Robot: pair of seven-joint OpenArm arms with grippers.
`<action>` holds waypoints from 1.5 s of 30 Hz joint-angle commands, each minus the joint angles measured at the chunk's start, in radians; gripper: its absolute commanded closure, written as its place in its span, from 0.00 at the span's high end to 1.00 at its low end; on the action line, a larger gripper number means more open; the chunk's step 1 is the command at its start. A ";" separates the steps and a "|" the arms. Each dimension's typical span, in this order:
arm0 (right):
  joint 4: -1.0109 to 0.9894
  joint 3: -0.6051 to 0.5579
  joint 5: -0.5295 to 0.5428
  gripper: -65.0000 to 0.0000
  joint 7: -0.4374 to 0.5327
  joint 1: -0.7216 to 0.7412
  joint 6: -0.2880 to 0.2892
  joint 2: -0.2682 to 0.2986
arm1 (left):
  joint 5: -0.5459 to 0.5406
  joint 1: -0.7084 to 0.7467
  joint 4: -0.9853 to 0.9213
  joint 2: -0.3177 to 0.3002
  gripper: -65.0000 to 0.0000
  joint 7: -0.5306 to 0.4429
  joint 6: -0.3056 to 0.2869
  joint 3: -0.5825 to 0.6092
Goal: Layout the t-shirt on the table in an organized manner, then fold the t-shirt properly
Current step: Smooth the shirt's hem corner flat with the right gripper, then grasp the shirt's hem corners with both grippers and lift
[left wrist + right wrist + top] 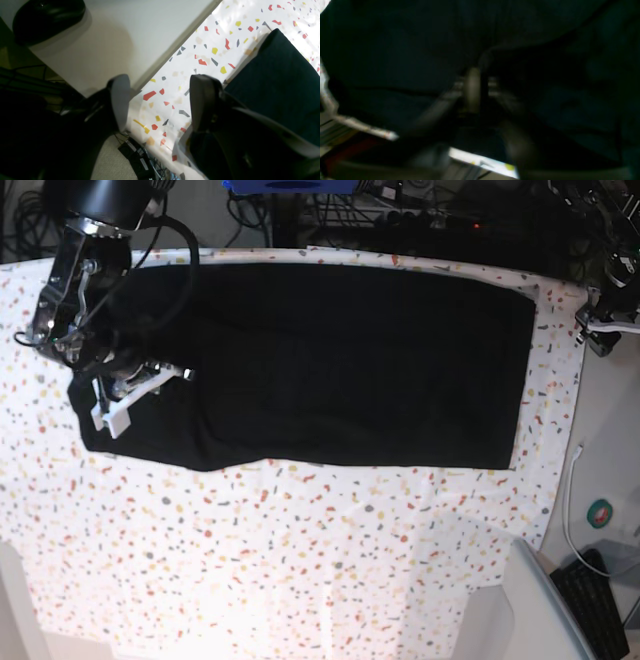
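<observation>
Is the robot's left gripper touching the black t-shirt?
Apart. In the left wrist view the left gripper is open over speckled table, with the t-shirt off to one side.

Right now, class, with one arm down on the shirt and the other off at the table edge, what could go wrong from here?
1. The right gripper sits on the t-shirt at one end only; pulling alone could bunch or skew the flattened cloth.
2. The left gripper hangs open over the table edge, beside the shirt; closing there might pinch the table's speckled cover instead.
3. The right wrist view is dark and blurred, so its grip is unverifiable.
</observation>
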 commanded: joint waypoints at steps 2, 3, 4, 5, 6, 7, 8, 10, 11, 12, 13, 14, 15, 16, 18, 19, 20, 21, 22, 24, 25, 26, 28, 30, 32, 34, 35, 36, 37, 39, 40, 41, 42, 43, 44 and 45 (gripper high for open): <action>0.089 -0.001 0.053 0.38 0.022 0.003 0.003 0.005 | -0.005 0.000 0.014 -0.015 0.54 -0.023 -0.002 -0.009; 0.123 0.016 0.051 0.43 0.032 0.006 0.003 0.005 | -0.005 0.000 0.014 -0.015 0.54 -0.023 -0.002 -0.009; 0.138 0.046 0.049 0.45 0.042 0.015 0.001 0.008 | -0.005 0.000 0.014 -0.015 0.54 -0.023 -0.002 -0.009; 0.133 0.073 0.049 0.45 0.049 0.041 -0.012 0.010 | -0.005 0.000 0.014 -0.015 0.54 -0.023 -0.002 -0.009; 0.112 0.100 0.049 0.46 0.055 0.075 -0.052 0.017 | -0.005 0.000 0.014 -0.015 0.54 -0.023 -0.002 -0.009; 0.070 0.122 0.049 0.46 0.062 0.112 -0.106 0.039 | -0.005 0.001 0.014 -0.015 0.54 -0.024 -0.002 -0.011; 0.023 0.131 0.049 0.47 0.073 0.146 -0.146 0.059 | -0.005 0.003 0.014 -0.015 0.54 -0.024 -0.002 -0.011; -0.108 0.134 0.049 0.47 0.107 0.211 -0.220 0.105 | -0.005 0.004 0.014 -0.015 0.54 -0.024 -0.002 -0.011; -0.169 0.132 0.051 0.47 0.125 0.238 -0.235 0.126 | -0.005 0.004 0.014 -0.015 0.54 -0.024 -0.002 -0.011; -0.226 0.132 0.051 0.47 0.142 0.261 -0.238 0.145 | -0.005 0.004 0.014 -0.015 0.54 -0.024 -0.002 -0.011; -0.269 0.132 0.051 0.47 0.156 0.279 -0.238 0.159 | -0.005 0.004 0.014 -0.015 0.54 -0.024 -0.002 -0.011; -0.304 0.132 0.051 0.47 0.170 0.293 -0.240 0.171 | -0.005 0.004 0.014 -0.015 0.54 -0.024 -0.002 -0.011; -0.336 0.132 0.051 0.47 0.185 0.302 -0.243 0.182 | -0.005 0.004 0.014 -0.015 0.54 -0.024 -0.002 -0.011; -0.367 0.132 0.051 0.47 0.205 0.307 -0.243 0.189 | -0.005 0.004 0.014 -0.015 0.54 -0.024 -0.002 -0.011; -0.411 0.132 0.051 0.46 0.236 0.317 -0.244 0.205 | -0.005 0.004 0.014 -0.015 0.54 -0.024 -0.002 -0.011; -0.430 0.131 0.051 0.46 0.248 0.319 -0.244 0.211 | -0.005 0.004 0.014 -0.015 0.54 -0.024 -0.002 -0.011; -0.447 0.131 0.051 0.46 0.256 0.320 -0.244 0.214 | -0.005 0.004 0.014 -0.015 0.54 -0.024 -0.002 -0.011; -0.457 0.131 0.051 0.46 0.265 0.320 -0.244 0.214 | -0.005 0.004 0.014 -0.015 0.54 -0.024 -0.002 -0.011; -0.465 0.131 0.051 0.46 0.271 0.320 -0.244 0.214 | -0.005 0.004 0.014 -0.015 0.54 -0.024 -0.002 -0.011; -0.470 0.131 0.051 0.46 0.283 0.320 -0.244 0.214 | -0.005 0.003 0.014 -0.015 0.54 -0.024 -0.002 -0.011; -0.470 0.131 0.051 0.46 0.288 0.320 -0.244 0.212 | -0.005 0.001 0.014 -0.015 0.54 -0.024 -0.002 -0.011; -0.470 0.131 0.051 0.46 0.294 0.322 -0.244 0.211 | -0.005 0.001 0.014 -0.015 0.54 -0.024 -0.002 -0.011; -0.485 0.131 0.051 0.46 0.302 0.337 -0.244 0.209 | -0.005 0.001 0.014 -0.015 0.54 -0.024 -0.002 -0.011; -0.527 0.131 0.051 0.46 0.306 0.360 -0.244 0.212 | -0.005 0.001 0.014 -0.015 0.54 -0.024 -0.002 -0.009; -0.568 0.131 0.051 0.44 0.306 0.379 -0.241 0.214 | -0.005 0.001 0.014 -0.015 0.54 -0.024 -0.002 -0.009; -0.571 0.131 0.051 0.35 0.306 0.382 -0.238 0.214 | -0.005 0.001 0.014 -0.015 0.54 -0.024 -0.002 -0.009; -0.571 0.131 0.051 0.29 0.306 0.382 -0.236 0.214 | -0.005 0.000 0.014 -0.015 0.54 -0.024 -0.002 -0.008; -0.571 0.131 0.051 0.22 0.306 0.382 -0.236 0.212 | -0.005 0.000 0.014 -0.015 0.54 -0.024 -0.002 -0.005; -0.571 0.131 0.051 0.14 0.308 0.382 -0.236 0.211 | -0.005 0.000 0.014 -0.015 0.54 -0.024 -0.002 -0.003; -0.571 0.132 0.054 0.00 0.317 0.382 -0.235 0.209 | -0.005 -0.004 0.014 -0.015 0.54 -0.024 -0.002 -0.001; -0.571 0.137 0.054 0.00 0.317 0.382 -0.235 0.208 | -0.005 -0.014 0.014 -0.015 0.54 -0.023 -0.002 -0.001; -0.571 0.137 0.054 0.00 0.314 0.382 -0.235 0.209 | -0.005 -0.033 0.014 -0.015 0.54 -0.020 -0.002 0.000; -0.571 0.137 0.054 0.00 0.312 0.382 -0.235 0.209 | -0.005 -0.050 0.004 -0.015 0.54 -0.020 -0.002 0.000; -0.569 0.135 0.054 0.00 0.312 0.382 -0.235 0.209 | -0.005 -0.063 -0.008 -0.015 0.54 -0.018 -0.002 0.005; -0.569 0.134 0.054 0.00 0.312 0.382 -0.235 0.209 | -0.005 -0.080 -0.019 -0.018 0.54 -0.018 -0.002 0.023; -0.569 0.134 0.054 0.00 0.312 0.382 -0.235 0.208 | -0.005 -0.096 -0.029 -0.032 0.54 -0.018 -0.002 0.048</action>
